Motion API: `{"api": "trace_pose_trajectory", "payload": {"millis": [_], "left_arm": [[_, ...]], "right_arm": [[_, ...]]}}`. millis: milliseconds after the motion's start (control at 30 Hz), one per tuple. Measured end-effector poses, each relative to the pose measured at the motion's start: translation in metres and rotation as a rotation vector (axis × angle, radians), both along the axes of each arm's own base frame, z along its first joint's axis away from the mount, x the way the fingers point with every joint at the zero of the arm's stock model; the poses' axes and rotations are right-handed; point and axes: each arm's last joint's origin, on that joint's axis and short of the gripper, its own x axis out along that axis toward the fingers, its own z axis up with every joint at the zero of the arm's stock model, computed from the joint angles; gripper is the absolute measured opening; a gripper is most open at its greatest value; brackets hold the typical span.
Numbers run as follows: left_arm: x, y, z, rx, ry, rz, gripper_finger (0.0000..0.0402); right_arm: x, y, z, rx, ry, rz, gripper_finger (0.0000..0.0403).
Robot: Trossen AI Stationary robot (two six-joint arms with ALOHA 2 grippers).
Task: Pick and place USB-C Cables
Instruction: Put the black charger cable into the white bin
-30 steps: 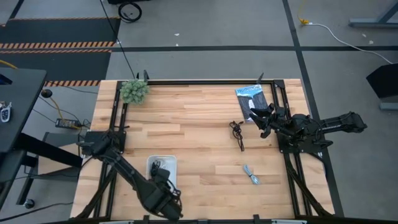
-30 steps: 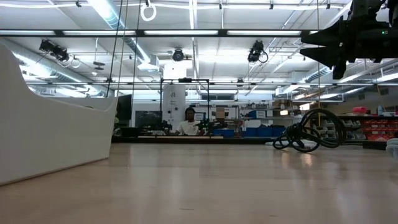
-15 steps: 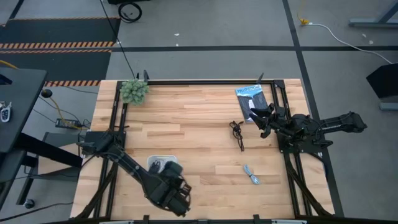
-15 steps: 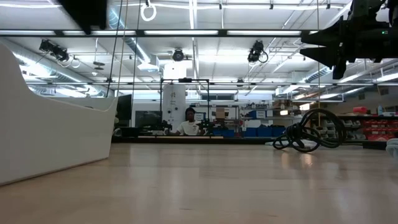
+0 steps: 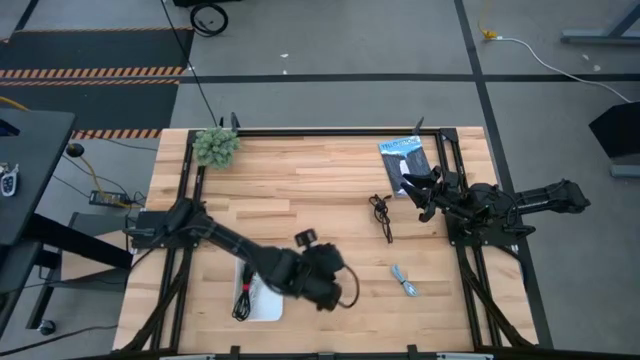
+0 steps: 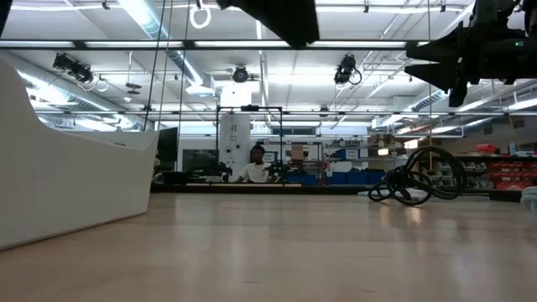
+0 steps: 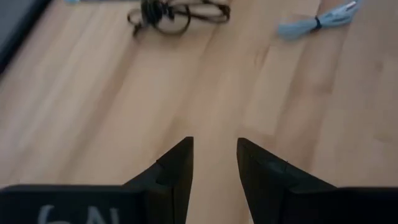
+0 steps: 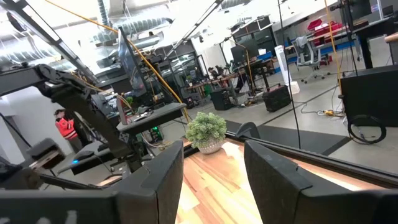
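Fingers (image 7: 179, 163) of the left gripper (image 5: 337, 283) stand apart, empty, near the light blue cable (image 5: 405, 281); right gripper (image 5: 422, 190) parted beyond it.

My arms are dark, nearly black, built of slim tubular links joined by thicker rounded joints. The left end effector (image 5: 335, 287) is bulky and black, its housing wider than the link behind it. Its two fingers (image 7: 177, 167) are matte black, flat-faced wedges tapering to blunt tips, and pale, partly cut-off lettering marks the housing beneath them. The right end effector (image 5: 422, 186) has a knobbly black body with small protrusions. Its fingers (image 8: 168, 177) are the same smooth, dark, angular plates.
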Motion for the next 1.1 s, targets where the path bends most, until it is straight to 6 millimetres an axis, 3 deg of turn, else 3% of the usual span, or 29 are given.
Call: {"api": "trace_pose_trajectory", "payload": {"millis": [233, 567, 867, 967, 1100], "left_arm": [[0.016, 0.031, 0.002, 0.128, 0.066, -0.11, 0.0132], [0.034, 0.059, 0.006, 0.37, 0.176, -0.395, 0.0132], [0.05, 0.089, 0.01, 0.462, 0.205, -0.608, 0.0132], [0.05, 0.092, 0.01, 0.457, 0.216, -0.603, 0.0125], [0.042, 0.078, 0.006, 0.431, 0.252, -0.618, 0.0103]], "right_arm": [[0.0, 0.0, 0.0, 0.0, 0.0, 0.0, 0.0176], [0.0, 0.0, 0.0, 0.0, 0.0, 0.0, 0.0176], [0.0, 0.0, 0.0, 0.031, -0.015, 0.007, 0.0176], [0.0, 0.0, 0.0, 0.094, -0.044, 0.02, 0.0176], [0.0, 0.0, 0.0, 0.176, -0.082, 0.037, 0.0176]]}}
